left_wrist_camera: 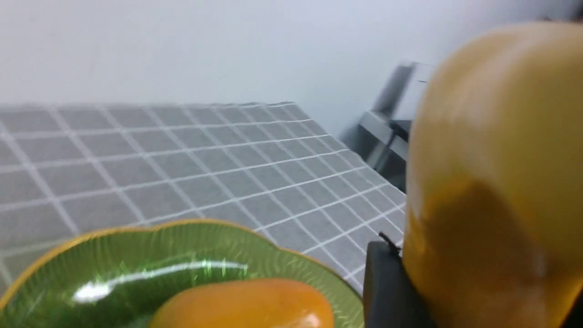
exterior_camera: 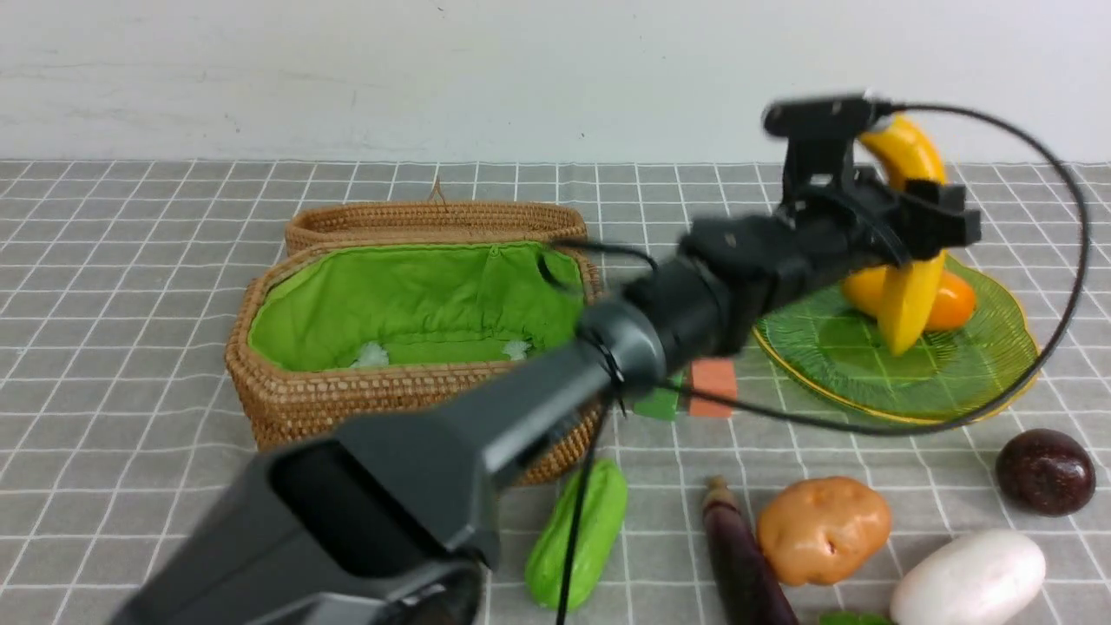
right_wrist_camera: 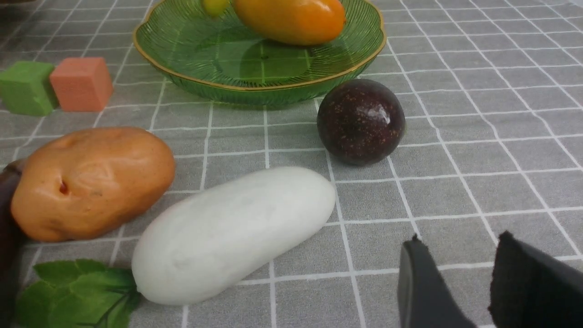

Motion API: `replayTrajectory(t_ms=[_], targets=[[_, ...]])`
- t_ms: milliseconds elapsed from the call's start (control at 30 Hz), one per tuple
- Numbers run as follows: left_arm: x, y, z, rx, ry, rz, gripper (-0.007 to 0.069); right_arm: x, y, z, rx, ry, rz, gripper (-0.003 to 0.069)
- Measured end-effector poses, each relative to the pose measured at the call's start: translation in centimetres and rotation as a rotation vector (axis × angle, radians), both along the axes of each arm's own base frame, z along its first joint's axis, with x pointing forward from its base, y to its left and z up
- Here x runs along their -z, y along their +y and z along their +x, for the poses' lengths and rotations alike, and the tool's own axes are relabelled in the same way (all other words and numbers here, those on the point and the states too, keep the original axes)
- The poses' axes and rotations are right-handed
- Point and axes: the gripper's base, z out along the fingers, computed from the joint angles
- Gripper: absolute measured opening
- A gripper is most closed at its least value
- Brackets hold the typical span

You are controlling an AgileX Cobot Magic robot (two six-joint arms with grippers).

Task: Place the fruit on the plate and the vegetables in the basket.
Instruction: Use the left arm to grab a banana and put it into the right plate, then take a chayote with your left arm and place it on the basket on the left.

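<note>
Clamping the banana (exterior_camera: 907,299) at mid-length, the left gripper (exterior_camera: 911,234) holds it upright, its tip below at or just above the plate (exterior_camera: 981,365), beside the mango (exterior_camera: 950,304); glossy, light and stiff, it would likely slip or roll.

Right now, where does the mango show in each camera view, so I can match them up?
Front view: mango at the right, lying on the plate, partly hidden behind the banana.
Left wrist view: mango close up on the plate, beside the banana.
Right wrist view: mango on the plate, beyond the dark round fruit.
Shared landmark: the plate's gold rim.
</note>
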Motion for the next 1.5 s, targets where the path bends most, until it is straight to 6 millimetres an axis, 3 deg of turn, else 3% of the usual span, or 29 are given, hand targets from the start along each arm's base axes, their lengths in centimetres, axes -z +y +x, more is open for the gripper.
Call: replayTrajectory(t_ms=[67,133,167,200,300,500,700,800,833,900,967,1000,1033,1133,1200,1233,1300,1333,1367,1433,1500], targets=[[1.9,-0.2,0.2,-0.055,0.081,-0.038,0.0372,0.0,0.0,0.0,0.0,0.0,0.0,0.0242],[2.7,-0.1,0.4,-0.076,0.106,-0.042,0.0451,0.0,0.0,0.0,0.0,0.0,0.001,0.0242],[2.7,-0.1,0.4,-0.075,0.106,-0.042,0.0451,0.0,0.0,0.0,0.0,0.0,0.001,0.0242],[2.7,-0.1,0.4,-0.075,0.1,-0.034,0.0516,0.0,0.0,0.0,0.0,0.0,0.001,0.0242],[2.5,-0.3,0.3,-0.049,0.081,-0.026,0.0589,0.0,0.0,0.0,0.0,0.0,0.001,0.0242],[2.2,-0.7,-0.1,0.02,0.06,-0.022,0.0608,0.0,0.0,0.0,0.0,0.0,0.0,0.0242],[-1.0,-0.6,-0.7,0.061,-0.038,-0.003,0.058,0.0,0.0,0.0,0.0,0.0,0.0,0.0242],[-4.6,-0.3,-1.6,0.147,-0.16,0.032,0.0564,0.0,0.0,0.0,0.0,0.0,0.0,0.0242],[-4.8,-0.4,-1.7,0.158,-0.168,0.033,0.0564,0.0,0.0,0.0,0.0,0.0,0.0,0.0242],[-7.6,-0.3,-3.4,0.345,-0.256,0.062,0.052,0.0,0.0,0.0,0.0,0.0,0.0,0.0242],[-8.8,-0.2,-4.6,0.467,-0.285,0.087,0.0487,0.0,0.0,0.0,0.0,0.0,0.0,0.0242],[-10.0,0.2,-6.6,0.652,-0.295,0.155,0.0426,0.0,0.0,0.0,0.0,0.0,0.0,0.0242],[-10.1,0.2,-7.1,0.701,-0.29,0.168,0.0408,0.0,0.0,0.0,0.0,0.0,0.0,0.0242],[-10.8,1.9,-10.5,0.987,-0.193,0.414,0.0245,0.0,0.0,0.0,0.0,0.0,0.0,0.0242],[-11.8,3.8,-10.9,0.982,-0.09,0.559,0.0149,0.0,0.0,0.0,0.0,0.0,0.0,0.0242],[-12.1,4.3,-10.8,0.968,-0.085,0.581,0.0142,0.0,0.0,0.0,0.0,0.0,0.0,0.0242],[-15.1,8.8,-9.6,0.797,0.008,0.649,0.0082,0.0,0.0,0.0,0.0,0.0,0.0,0.0242],[-15.4,9.3,-9.5,0.782,0.013,0.652,0.0078,0.0,0.0,0.0,0.0,0.0,0.0,0.0242],[-17.6,12.6,-9.3,0.675,0.042,0.667,0.0073,0.0,0.0,0.0,0.0,0.0,0.0,0.0242],[-20.8,17.2,-10.2,0.536,0.067,0.684,0.0083,0.0,0.0,0.0,0.0,0.0,0.0,0.0242],[-21.3,20.9,-12.6,0.445,0.141,0.74,0.0129,0.0,0.0,0.0,0.0,0.0,0.0,0.0242]])
